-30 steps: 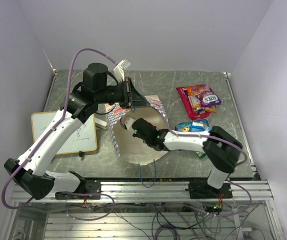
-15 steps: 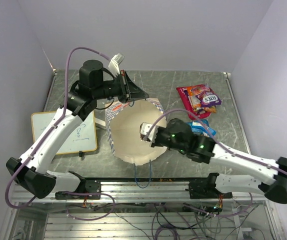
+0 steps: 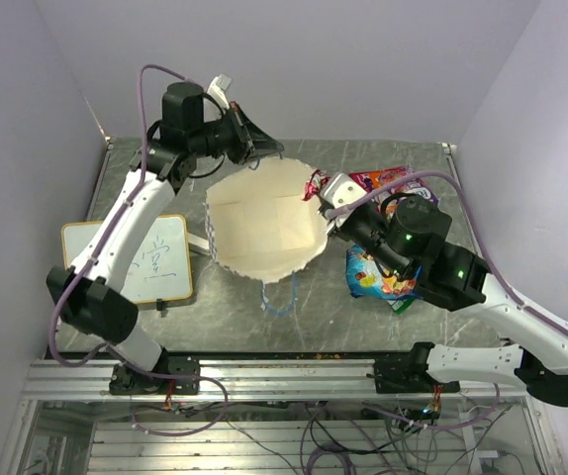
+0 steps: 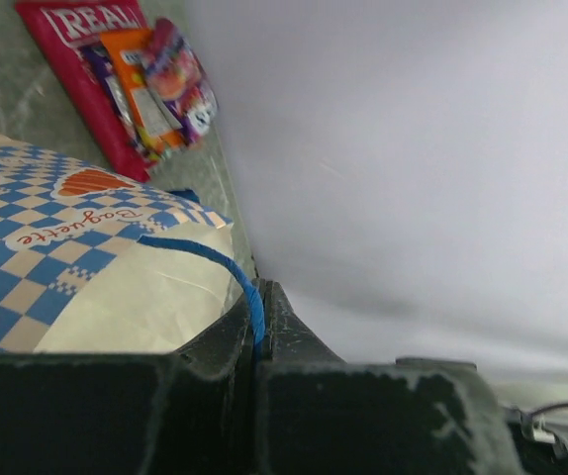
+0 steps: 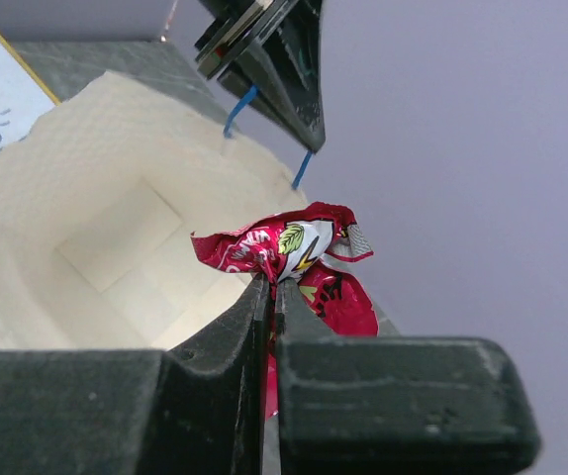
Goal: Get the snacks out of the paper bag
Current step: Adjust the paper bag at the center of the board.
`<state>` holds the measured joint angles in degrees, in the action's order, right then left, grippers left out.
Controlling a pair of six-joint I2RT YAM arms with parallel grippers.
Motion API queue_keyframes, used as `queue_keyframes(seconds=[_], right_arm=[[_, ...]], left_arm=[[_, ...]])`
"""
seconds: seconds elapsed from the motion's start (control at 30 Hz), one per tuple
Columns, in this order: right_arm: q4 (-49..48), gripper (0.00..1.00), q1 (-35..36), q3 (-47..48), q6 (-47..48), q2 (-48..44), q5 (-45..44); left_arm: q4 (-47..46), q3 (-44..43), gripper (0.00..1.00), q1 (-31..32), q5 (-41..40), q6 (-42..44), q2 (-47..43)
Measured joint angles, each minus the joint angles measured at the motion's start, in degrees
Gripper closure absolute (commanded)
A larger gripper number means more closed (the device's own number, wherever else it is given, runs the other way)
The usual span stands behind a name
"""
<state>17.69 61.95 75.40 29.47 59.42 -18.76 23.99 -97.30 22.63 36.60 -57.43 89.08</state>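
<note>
The paper bag (image 3: 264,226) stands open in the middle of the table, its cream inside facing up; its checked outside (image 4: 56,233) shows in the left wrist view. My left gripper (image 3: 262,148) is shut on the bag's blue cord handle (image 4: 249,287) at the far rim. Above the bag's right rim, my right gripper (image 3: 319,188) is shut on a crumpled red snack packet (image 5: 284,247). Other snacks lie on the table to the right: a magenta-pink packet with small ones on it (image 3: 395,180) and a blue one (image 3: 375,279).
A white writing board (image 3: 155,262) lies left of the bag. The bag's second blue cord (image 3: 282,297) hangs at its near side. A green packet's edge (image 3: 400,305) shows under the right arm. Walls close the table at the back and both sides.
My right gripper has come up out of the bag to the right, carrying the red packet. My left gripper has pulled the handle back, and the bag now stands wide open.
</note>
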Motion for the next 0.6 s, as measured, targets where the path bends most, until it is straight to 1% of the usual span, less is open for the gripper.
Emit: queue_keyframes(seconds=[0.13, 0.3, 0.43, 0.6], right_arm=[[0.8, 1.0, -0.7, -0.5, -0.5, 0.0, -2.8], [2.9, 1.0, -3.2, -1.7, -1.9, -0.9, -4.9], [4.5, 1.0, -6.3, -1.9, -4.1, -1.6, -6.1], [7.2, 1.0, -11.8, -1.8, -8.5, -1.0, -6.8]], left_arm=[[0.1, -5.0, 0.93, -1.8, -0.1, 0.7, 5.9], [-1.8, -11.3, 0.93, -2.3, 0.8, -0.2, 13.5], [-3.3, -13.9, 0.93, -2.4, 1.3, -1.0, 18.3], [-3.6, -14.7, 0.93, -3.0, 1.4, -1.3, 21.6]])
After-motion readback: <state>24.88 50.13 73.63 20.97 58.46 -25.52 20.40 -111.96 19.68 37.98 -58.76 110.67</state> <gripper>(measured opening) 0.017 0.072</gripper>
